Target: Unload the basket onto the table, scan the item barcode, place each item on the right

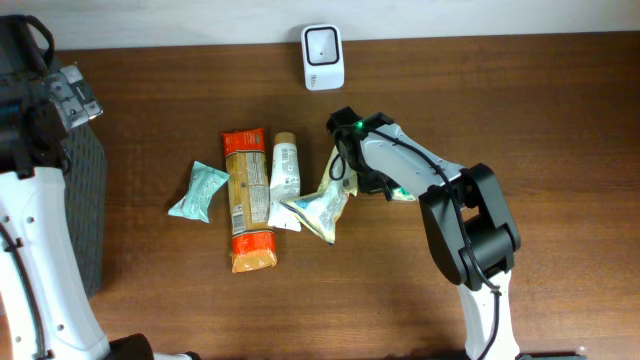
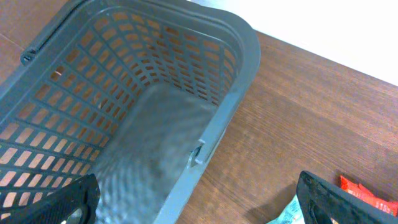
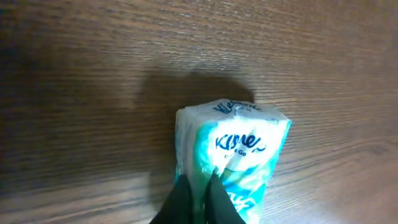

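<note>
Right now the right jaws are clenched on one thin edge of the white-and-teal soft film tissue pack. It sits low over the brown wooden surface, though I cannot tell whether it touches. It is beside the row of snack packets and short of the white boxy scanner. I judge the pack light, squashy and slick, so an edge pinch may slip and a grip across the body would hold firmer. The left jaws stand released over the grey slotted plastic basket.

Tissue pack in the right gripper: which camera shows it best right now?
Right wrist: the tissue pack sits in the lower middle of the frame, label readable, pinched at its edge by the shut right gripper. Overhead shows it small, partly hidden beneath that gripper. Left wrist does not show it, only the basket and parts of other packets.
</note>
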Action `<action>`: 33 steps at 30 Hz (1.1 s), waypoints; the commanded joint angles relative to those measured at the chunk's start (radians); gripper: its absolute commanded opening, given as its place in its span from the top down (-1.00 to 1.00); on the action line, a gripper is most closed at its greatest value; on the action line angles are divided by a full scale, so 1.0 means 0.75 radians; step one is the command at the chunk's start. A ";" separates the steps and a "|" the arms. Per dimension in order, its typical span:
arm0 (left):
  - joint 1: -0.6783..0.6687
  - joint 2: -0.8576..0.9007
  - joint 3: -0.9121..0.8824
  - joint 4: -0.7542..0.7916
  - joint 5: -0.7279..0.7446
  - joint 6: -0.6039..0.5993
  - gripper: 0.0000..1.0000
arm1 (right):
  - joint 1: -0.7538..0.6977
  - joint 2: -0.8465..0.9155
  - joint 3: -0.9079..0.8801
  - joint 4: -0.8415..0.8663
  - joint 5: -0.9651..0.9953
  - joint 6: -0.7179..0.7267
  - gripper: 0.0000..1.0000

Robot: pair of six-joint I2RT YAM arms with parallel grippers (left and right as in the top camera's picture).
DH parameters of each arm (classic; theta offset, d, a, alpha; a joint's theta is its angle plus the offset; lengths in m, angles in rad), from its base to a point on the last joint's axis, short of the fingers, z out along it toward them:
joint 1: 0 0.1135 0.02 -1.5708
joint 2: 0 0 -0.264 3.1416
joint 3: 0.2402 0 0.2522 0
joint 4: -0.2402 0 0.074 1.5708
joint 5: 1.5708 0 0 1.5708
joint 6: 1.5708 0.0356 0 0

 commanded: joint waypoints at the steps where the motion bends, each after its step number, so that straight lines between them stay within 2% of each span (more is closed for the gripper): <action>1: 0.001 -0.009 -0.002 0.002 -0.018 0.012 -0.98 | -0.004 0.005 0.042 -0.066 -0.037 -0.036 0.92; 3: 0.001 -0.009 -0.002 0.002 -0.018 0.012 -0.98 | -0.018 -0.092 0.131 -0.129 -0.276 -0.125 0.92; 5: 0.001 -0.009 -0.002 0.002 -0.018 0.012 -0.98 | -0.095 -0.241 0.151 -0.087 -0.704 -0.264 0.92; 7: 0.001 -0.009 -0.002 0.002 -0.018 0.012 -0.98 | -0.248 -0.275 0.136 -0.069 -1.195 -0.430 0.92; 9: 0.001 -0.009 -0.002 0.002 -0.018 0.012 -0.98 | -0.353 -0.261 -0.091 0.163 -1.553 -0.461 0.92; 11: 0.001 -0.009 -0.002 0.002 -0.018 0.012 -0.98 | -0.385 -0.261 -0.360 0.453 -1.717 -0.400 0.92; 12: 0.001 -0.009 -0.002 0.002 -0.018 0.012 -0.98 | -0.402 -0.261 -0.471 0.574 -1.703 -0.355 0.92; 14: 0.001 -0.009 -0.002 0.002 -0.018 0.012 -0.98 | -0.458 -0.261 -0.506 0.559 -1.421 -0.292 0.85; 16: 0.001 -0.009 -0.002 0.002 -0.018 0.012 -0.98 | -0.521 -0.261 -0.504 0.535 -1.253 -0.268 0.55; 17: 0.001 -0.009 -0.002 0.002 -0.018 0.012 -0.98 | -0.559 -0.261 -0.490 0.500 -1.187 -0.269 0.29; 21: 0.001 -0.009 -0.002 0.002 -0.018 0.012 -0.98 | -0.609 -0.262 -0.331 0.305 -1.211 -0.392 0.13; 22: 0.001 -0.009 -0.002 0.002 -0.018 0.012 -0.98 | -0.594 -0.263 -0.308 0.278 -1.319 -0.432 0.10; 24: 0.001 -0.009 -0.002 0.002 -0.018 0.012 -0.98 | -0.519 -0.261 -0.316 0.280 -1.371 -0.469 0.00; 29: 0.001 -0.009 -0.002 0.002 -0.018 0.012 -0.98 | -0.430 -0.261 -0.478 0.437 -1.418 -0.465 0.04; 31: 0.001 -0.009 -0.001 0.002 -0.018 0.012 -0.98 | -0.430 -0.261 -0.524 0.472 -1.422 -0.456 0.30; 32: 0.001 -0.009 -0.002 0.002 -0.018 0.012 -0.98 | -0.430 -0.261 -0.533 0.470 -1.401 -0.455 0.49; 33: 0.001 -0.009 -0.001 0.002 -0.018 0.012 -0.98 | -0.430 -0.261 -0.532 0.477 -1.401 -0.454 0.85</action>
